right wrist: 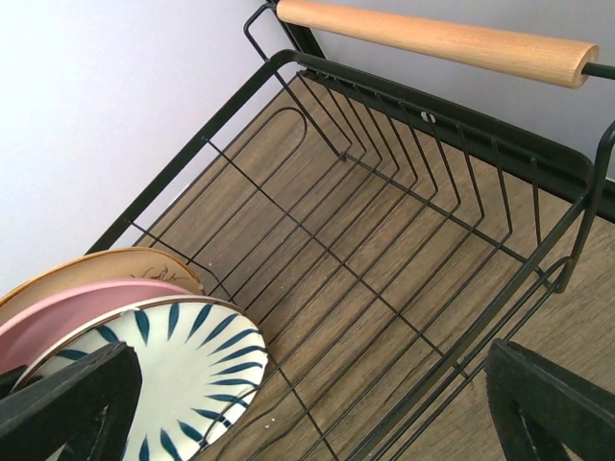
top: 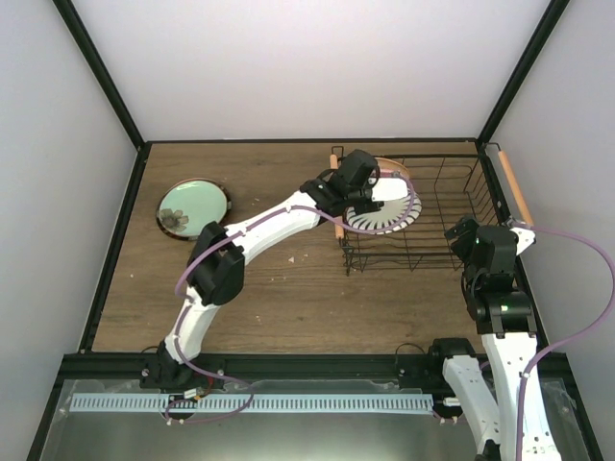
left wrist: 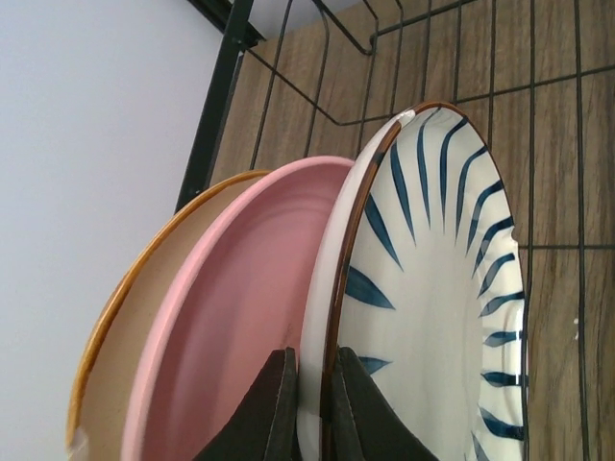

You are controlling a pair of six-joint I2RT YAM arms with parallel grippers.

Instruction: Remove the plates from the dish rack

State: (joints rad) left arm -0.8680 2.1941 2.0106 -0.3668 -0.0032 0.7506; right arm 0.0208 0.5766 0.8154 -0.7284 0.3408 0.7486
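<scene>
Within left tool (left wrist: pixel 314 370), striped plate (left wrist: pixel 437 279) rim (inside dish rack (right wrist: pixel 432 113))

Dark wood-grain table (top: pixel 288 288), plain white walls (top: pixel 317 67), black corner posts (top: pixel 100 72), soft even light

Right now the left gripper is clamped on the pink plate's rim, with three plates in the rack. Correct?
One thing is off. The left gripper is shut on the striped plate, at its rim, not on the pink plate behind it. The left wrist view shows this. The rest holds: three plates stand in the rack.
</scene>
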